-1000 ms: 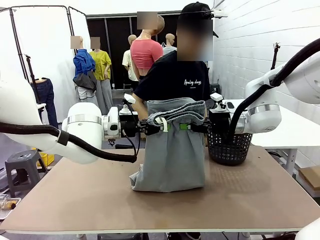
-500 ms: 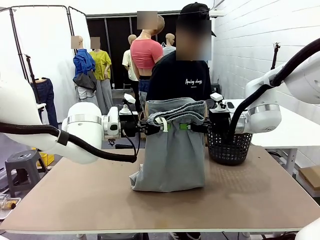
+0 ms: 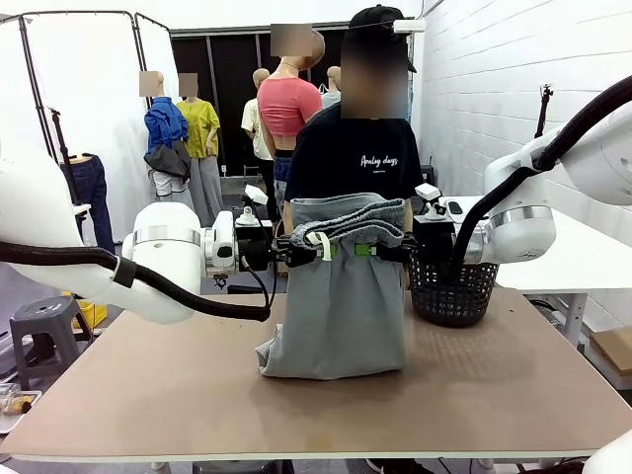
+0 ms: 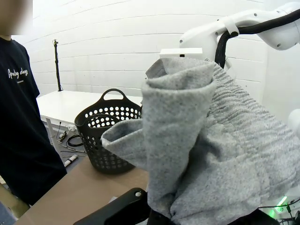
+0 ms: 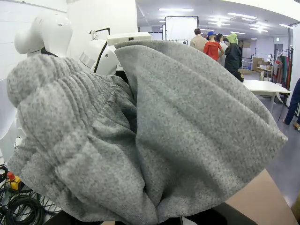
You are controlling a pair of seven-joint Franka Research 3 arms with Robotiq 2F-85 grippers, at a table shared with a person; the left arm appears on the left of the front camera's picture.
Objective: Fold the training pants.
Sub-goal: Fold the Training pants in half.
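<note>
Both grippers stay clamped on the training pants: left gripper and right gripper pinch the waistband between them, legs hanging below onto the table. Only the person behind has shifted; folding has not advanced.

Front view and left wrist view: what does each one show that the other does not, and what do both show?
Front view: both grippers, left and right, are shut on the training pants near the waistband; the lower part rests on the table. Left wrist view: basket handle, cables on the floor under the white table behind it. Both: pants, black basket, person in a dark shirt.
</note>
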